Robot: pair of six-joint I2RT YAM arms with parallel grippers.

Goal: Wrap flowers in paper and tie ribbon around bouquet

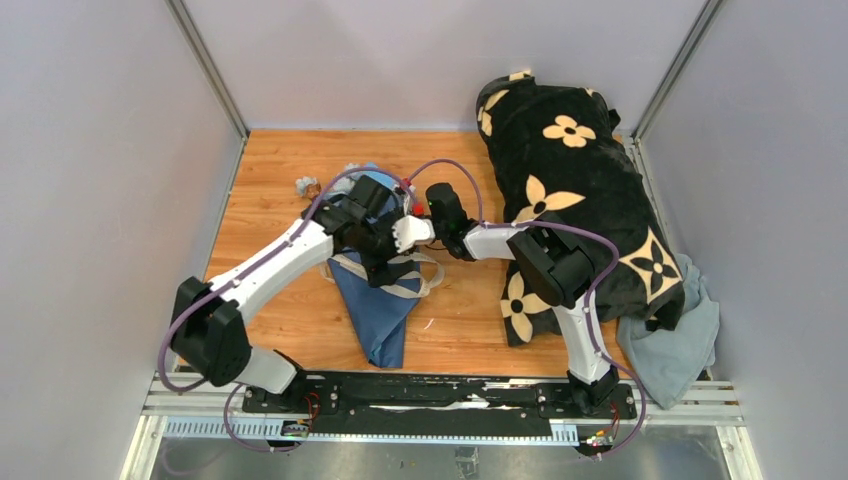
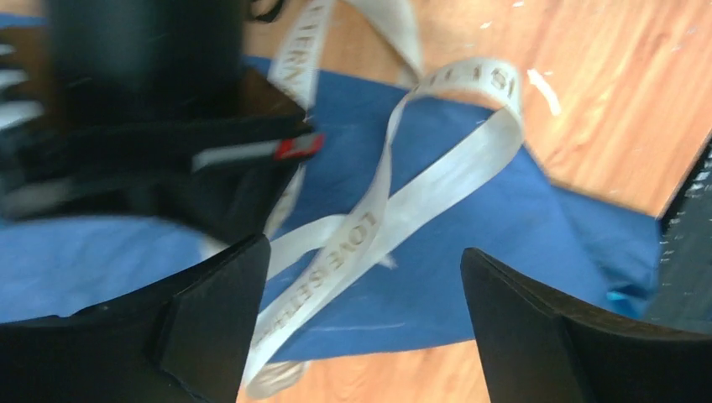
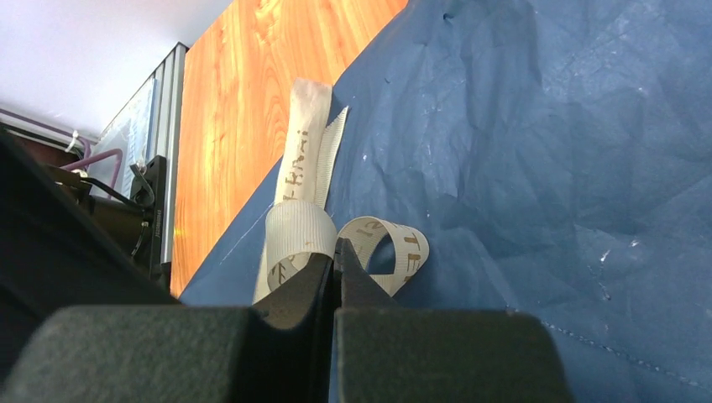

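Cream ribbon [image 2: 437,180]: flat woven band with printed lettering, looped loosely over the bouquet [image 1: 378,315], a crinkled navy paper cone lying mid-table [image 1: 270,200] on wood grain. Right gripper [image 3: 336,256] pressed together, pinching a ribbon loop. Left gripper [image 2: 365,319] spread wide above the ribbon, holding nothing.

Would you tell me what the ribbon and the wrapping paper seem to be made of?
The ribbon: likely woven fabric, matte cream, fine ribbed weave and printed letters showing. The paper: apparently thin matte navy paper, creased and crinkled all over.
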